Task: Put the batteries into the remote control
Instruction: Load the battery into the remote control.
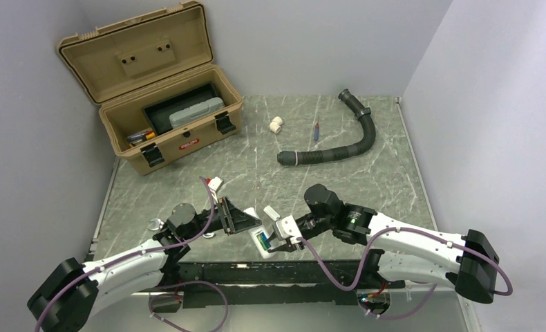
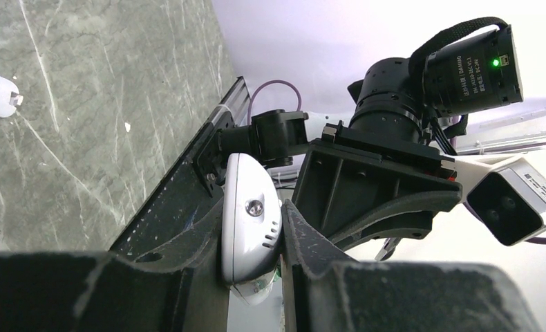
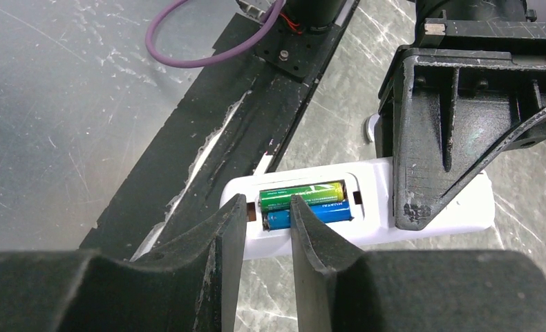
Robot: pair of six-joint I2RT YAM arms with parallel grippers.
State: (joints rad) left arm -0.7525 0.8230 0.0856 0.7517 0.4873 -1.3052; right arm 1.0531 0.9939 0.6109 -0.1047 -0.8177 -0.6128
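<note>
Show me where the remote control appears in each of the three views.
Top external: the remote control is low in the centre.
Left wrist: lower centre, white, seen end-on.
Right wrist: centre, its bay open with the batteries inside.
Shared landmark: the black rail beside it.

On the green marbled worktop [image 1: 256,166], an open tan toolbox [image 1: 170,149] holds a grey case [image 1: 196,112], and to its right lie a stubby white pipe fitting [image 1: 276,125], a slim red-and-blue stick [image 1: 316,131] and, farthest from it, a black corrugated hose [image 1: 339,149].
</note>
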